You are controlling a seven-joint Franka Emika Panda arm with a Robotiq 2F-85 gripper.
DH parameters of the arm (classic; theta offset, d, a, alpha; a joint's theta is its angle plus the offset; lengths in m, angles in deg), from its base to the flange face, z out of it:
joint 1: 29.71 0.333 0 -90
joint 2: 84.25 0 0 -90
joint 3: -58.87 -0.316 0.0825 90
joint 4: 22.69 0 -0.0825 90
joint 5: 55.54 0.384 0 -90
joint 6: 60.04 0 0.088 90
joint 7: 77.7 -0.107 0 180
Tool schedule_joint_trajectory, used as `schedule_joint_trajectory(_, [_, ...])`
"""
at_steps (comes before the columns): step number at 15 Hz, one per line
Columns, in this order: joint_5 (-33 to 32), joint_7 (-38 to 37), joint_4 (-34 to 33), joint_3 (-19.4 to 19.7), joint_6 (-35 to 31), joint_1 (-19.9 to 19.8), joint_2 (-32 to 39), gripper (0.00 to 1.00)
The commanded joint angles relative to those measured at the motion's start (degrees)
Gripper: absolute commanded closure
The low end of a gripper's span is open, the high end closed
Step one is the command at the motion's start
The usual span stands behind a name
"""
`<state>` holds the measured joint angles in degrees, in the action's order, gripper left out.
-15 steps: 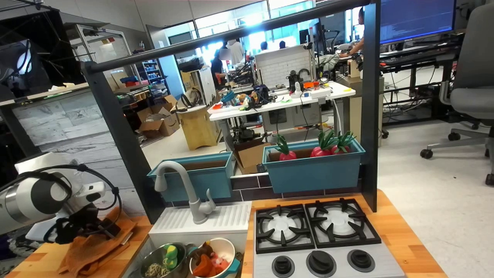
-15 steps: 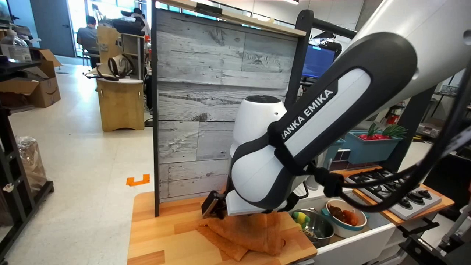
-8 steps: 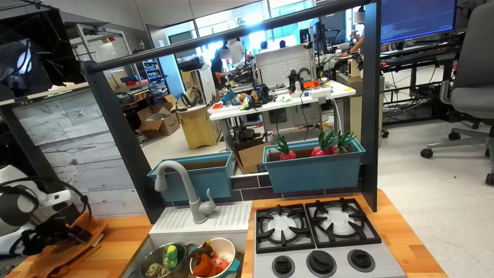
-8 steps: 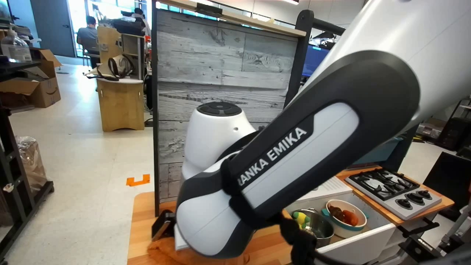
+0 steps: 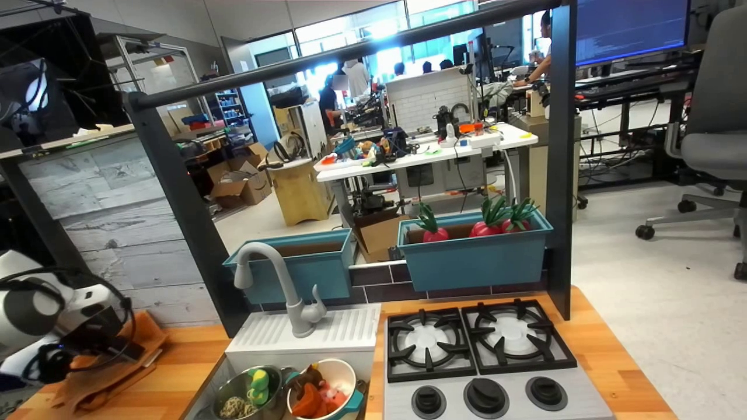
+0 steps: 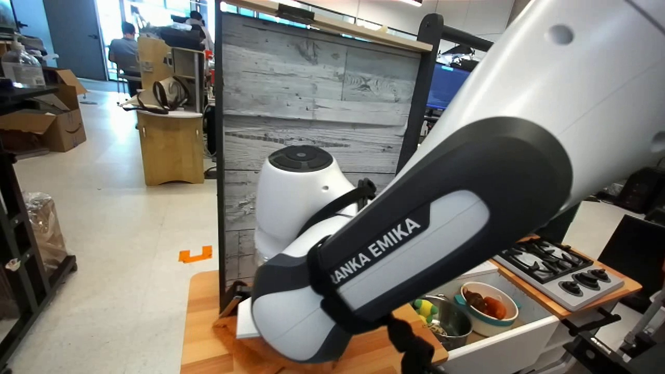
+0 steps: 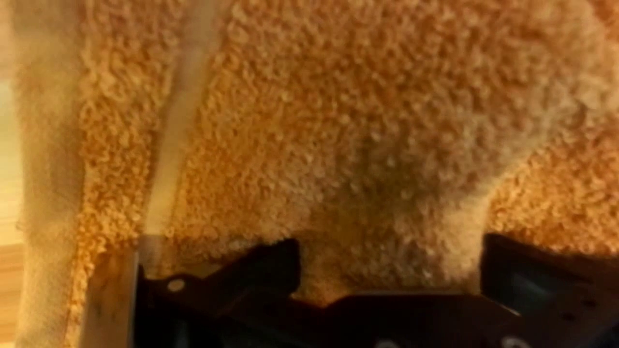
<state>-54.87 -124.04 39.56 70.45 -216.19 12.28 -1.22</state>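
The tool (image 7: 390,267) is resting against the orange towel (image 7: 338,116), which is lying bunched on the worktop (image 5: 188,354); its fingers (image 7: 275,266) are standing apart (whether pinching it, one cannot tell). The arm (image 6: 415,249) is blocking much of it in an exterior view, a grey panel (image 6: 311,93) is standing behind, and a metal pot (image 6: 452,340) and white bowl (image 6: 488,328) are sitting in the sink (image 5: 262,357).
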Motion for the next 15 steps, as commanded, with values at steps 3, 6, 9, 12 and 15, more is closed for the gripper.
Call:
schedule_joint_trajectory(3, [-3.01, -3.37, 1.09, 8.50, 5.09, -2.13, 1.63, 0.00])
schedule_joint_trajectory(6, [-6.50, -0.15, -4.04, 5.24, 7.57, -2.32, 4.20, 0.00])
schedule_joint_trajectory(9, [-9.85, 2.33, -8.40, 1.99, 6.55, -0.57, 6.42, 0.00])
schedule_joint_trajectory(12, [-11.50, 3.92, -3.42, -1.25, 4.23, 2.18, 2.03, 0.00])
schedule_joint_trajectory(15, [-10.65, 5.48, -8.88, -0.84, 8.26, 1.42, 5.05, 0.00])
